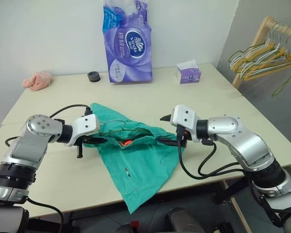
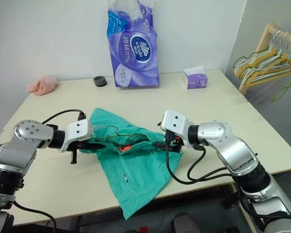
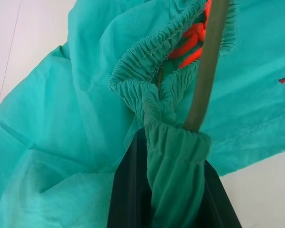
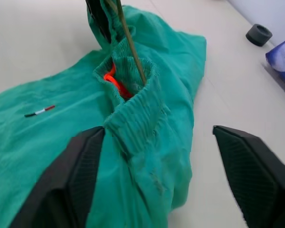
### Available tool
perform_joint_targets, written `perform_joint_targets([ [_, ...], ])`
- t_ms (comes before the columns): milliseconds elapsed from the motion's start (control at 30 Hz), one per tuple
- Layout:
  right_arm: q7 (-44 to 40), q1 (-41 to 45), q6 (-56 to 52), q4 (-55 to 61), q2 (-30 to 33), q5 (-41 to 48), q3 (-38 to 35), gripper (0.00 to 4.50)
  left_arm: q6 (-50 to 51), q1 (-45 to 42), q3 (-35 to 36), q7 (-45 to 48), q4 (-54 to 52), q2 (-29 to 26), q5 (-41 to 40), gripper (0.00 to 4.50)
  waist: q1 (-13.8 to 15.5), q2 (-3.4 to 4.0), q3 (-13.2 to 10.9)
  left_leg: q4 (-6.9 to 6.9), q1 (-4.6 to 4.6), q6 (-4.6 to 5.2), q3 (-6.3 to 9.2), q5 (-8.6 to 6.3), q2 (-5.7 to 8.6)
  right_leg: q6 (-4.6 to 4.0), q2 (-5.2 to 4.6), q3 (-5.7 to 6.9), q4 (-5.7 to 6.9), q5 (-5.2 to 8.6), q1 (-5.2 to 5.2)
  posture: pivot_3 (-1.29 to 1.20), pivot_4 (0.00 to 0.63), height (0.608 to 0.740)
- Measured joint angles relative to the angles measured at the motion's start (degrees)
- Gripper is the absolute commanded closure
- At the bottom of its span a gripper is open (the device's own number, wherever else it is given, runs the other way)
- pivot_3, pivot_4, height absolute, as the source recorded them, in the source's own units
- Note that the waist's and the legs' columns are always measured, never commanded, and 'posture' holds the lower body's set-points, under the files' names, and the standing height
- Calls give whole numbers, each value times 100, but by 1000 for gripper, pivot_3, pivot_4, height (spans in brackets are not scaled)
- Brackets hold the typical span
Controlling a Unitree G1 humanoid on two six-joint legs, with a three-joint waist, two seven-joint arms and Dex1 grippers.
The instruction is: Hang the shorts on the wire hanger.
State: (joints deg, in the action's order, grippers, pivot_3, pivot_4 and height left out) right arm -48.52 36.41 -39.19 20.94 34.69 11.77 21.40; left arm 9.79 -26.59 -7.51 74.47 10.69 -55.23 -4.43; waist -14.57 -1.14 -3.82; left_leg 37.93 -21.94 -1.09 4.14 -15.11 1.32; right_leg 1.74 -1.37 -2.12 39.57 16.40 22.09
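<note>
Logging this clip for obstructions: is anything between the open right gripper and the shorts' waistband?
Nothing visible. The right gripper stands open with the shorts' gathered waistband lying directly between its fingers. The wire hanger already passes into the waistband farther on, where the left gripper is shut on the cloth.

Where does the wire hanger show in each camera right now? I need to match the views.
Left eye: wire hanger is a thin loop over the shorts, centre-left.
Right eye: same loop, left of centre.
Left wrist: olive rod entering the gathered waistband.
Right wrist: thin rod entering the waistband.
Shared landmark: the orange drawstring.
</note>
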Motion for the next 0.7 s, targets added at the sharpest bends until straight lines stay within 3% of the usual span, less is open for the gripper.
perform_joint_targets([
  [367, -175, -339, 554, -576, 215, -851, 688, 29, -45, 0, -10, 17, 0, 32, 112, 4500, -5, 0, 0, 0, 0, 0, -2, 0, 0, 0, 1, 0, 0, 0, 0, -280, 17, 740],
  [533, -276, -287, 785, -876, 66, -1028, 705, 29, -47, 1, -11, 29, -2, 31, 147, 4500, -3, -1, 1, 0, 0, 0, -1, 0, 0, 0, 1, 1, 0, 0, -1, -277, 16, 740],
  [700, -199, 97, 1197, -1751, -464, -1485, 964, 29, -23, 7, -11, 64, -117, 42, 142, 4500, -37, -1, 1, -1, 2, 0, 1, 0, 0, 0, 2, 2, 4, 0, 0, -277, 16, 740],
])
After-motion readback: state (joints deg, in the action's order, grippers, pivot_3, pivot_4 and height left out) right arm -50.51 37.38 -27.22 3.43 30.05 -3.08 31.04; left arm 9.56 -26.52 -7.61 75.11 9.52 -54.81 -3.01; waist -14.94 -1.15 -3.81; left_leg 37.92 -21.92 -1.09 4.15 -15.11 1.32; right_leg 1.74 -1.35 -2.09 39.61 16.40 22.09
